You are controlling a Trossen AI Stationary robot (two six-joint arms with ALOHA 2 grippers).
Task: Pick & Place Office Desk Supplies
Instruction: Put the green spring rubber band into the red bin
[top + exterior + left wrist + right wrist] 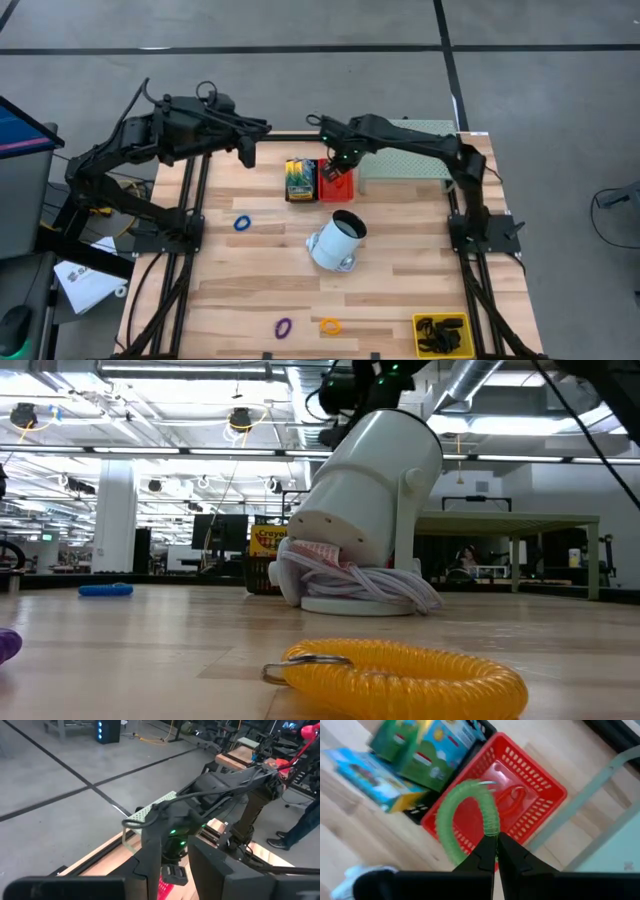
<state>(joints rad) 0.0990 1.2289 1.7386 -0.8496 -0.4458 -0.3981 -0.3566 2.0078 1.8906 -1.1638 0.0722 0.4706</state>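
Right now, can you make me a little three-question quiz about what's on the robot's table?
1. True or false: the right tool is shut on a green coil ring above the red basket.
2. Which ring lies nearest the yellow tray in the overhead view: A) the blue coil ring, B) the orange coil ring, C) the purple coil ring?
3. Fill in: the white lamp lies near the table's ____.

Key: 1 true; 2 B; 3 middle.
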